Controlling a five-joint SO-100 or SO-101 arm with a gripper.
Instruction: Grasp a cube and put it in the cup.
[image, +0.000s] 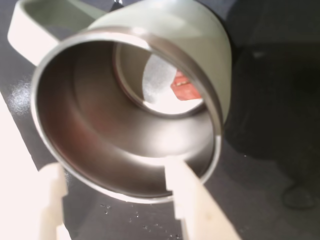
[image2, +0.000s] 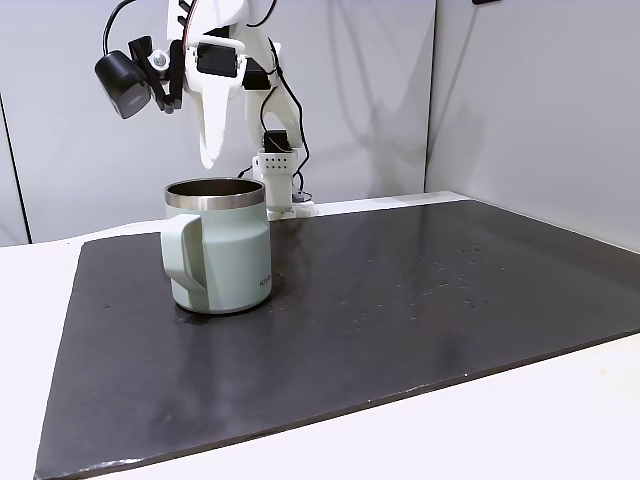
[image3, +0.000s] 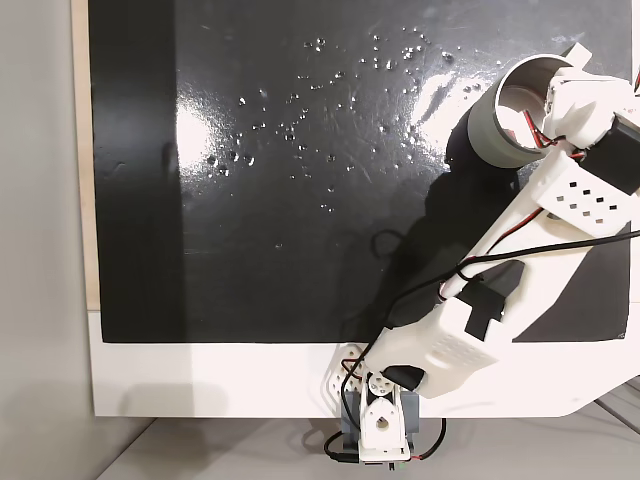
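Now my pincer (image: 117, 200) hangs open and empty over the cup (image: 210, 45), the cube (image: 186, 90) lying inside, so I judge only pulling away remains

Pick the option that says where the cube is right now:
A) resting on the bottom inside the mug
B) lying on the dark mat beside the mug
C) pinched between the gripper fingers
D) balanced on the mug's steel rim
A: in the wrist view the reddish cube lies on the steel floor inside the cup, while the open gripper hangs above the rim with nothing between its fingers.
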